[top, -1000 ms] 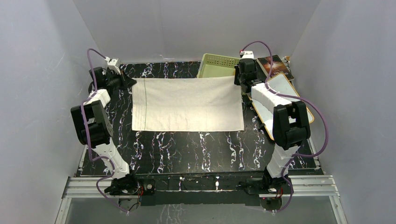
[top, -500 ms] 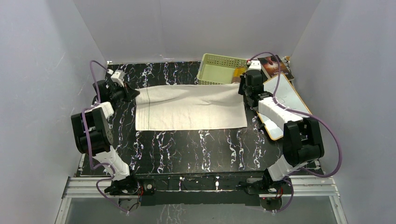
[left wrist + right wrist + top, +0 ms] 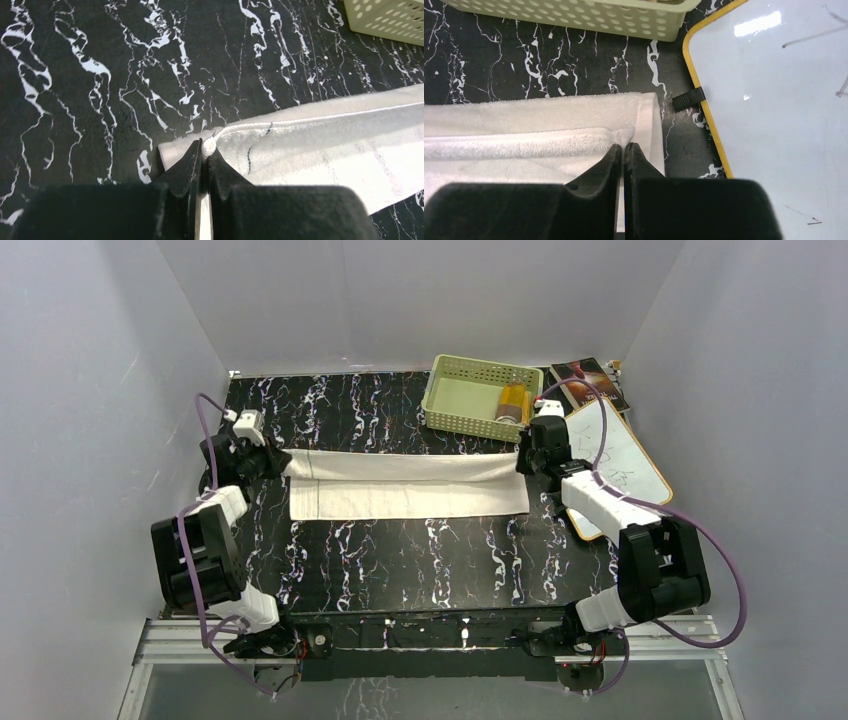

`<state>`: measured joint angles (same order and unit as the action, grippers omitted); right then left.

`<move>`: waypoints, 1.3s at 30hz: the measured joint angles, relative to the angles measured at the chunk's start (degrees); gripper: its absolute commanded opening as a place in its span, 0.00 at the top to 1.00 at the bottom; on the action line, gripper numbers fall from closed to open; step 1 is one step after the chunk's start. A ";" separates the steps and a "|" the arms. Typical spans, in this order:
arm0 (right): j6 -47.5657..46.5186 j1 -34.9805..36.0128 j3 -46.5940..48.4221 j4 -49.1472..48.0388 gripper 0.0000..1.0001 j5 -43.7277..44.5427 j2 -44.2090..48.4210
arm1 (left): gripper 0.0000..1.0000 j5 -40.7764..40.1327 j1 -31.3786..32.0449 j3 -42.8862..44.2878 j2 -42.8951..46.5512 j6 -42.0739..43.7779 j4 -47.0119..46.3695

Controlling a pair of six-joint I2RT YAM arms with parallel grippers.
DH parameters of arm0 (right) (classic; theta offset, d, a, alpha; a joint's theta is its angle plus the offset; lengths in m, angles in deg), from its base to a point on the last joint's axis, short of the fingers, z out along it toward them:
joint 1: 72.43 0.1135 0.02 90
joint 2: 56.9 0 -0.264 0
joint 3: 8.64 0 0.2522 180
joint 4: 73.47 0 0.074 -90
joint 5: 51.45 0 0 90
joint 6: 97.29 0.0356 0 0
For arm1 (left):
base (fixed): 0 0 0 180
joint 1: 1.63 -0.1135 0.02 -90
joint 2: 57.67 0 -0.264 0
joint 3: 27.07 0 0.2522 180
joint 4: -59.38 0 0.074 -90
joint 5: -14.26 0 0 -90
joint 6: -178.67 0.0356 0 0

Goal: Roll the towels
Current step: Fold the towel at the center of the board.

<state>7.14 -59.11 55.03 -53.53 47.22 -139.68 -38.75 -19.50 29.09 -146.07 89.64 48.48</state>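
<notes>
– left gripper (image 3: 204, 148): what has it got?
– the towel (image 3: 325, 145). its jaws are all but touching, with the corded far-left corner bunched between the tips.
– and the right gripper (image 3: 624, 146)?
– same. it is closed on the far-right corner with a small tuft of cloth in the tips. it is just beside the board (image 3: 774, 100), not over it.
– where does the towel lie?
– across the middle of the table (image 3: 400, 560), long way left to right. the far edge is turned over toward the near side, still held up above the flat layer beneath.
– how does that differ from a second ago?
– then it lay spread flat, its far edge up by the basket (image 3: 465, 400), with a gripper at each far corner. half a second ago the edge had come partway. now both grippers have drawn nearer the arm bases, carrying that edge with them. the towel shows as a much narrower strip, well apart from the basket. its near edge has hardly shifted.
– the yellow towel (image 3: 513, 403)?
– in the right end of the basket. the right arm hid it a second ago, and now it is in plain view. it looks like a roll, but it is too small to be sure.
</notes>
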 measured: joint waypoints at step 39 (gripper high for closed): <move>7.02 -0.37 -10.34 9.16 0.28 5.57 18.51 | 0.26 -9.40 0.09 -15.26 28.11 -9.33 8.48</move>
<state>14.16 -59.48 44.69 -44.37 52.79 -121.17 -48.15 -19.42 13.83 -117.96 80.31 56.96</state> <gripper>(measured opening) 0.719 0.707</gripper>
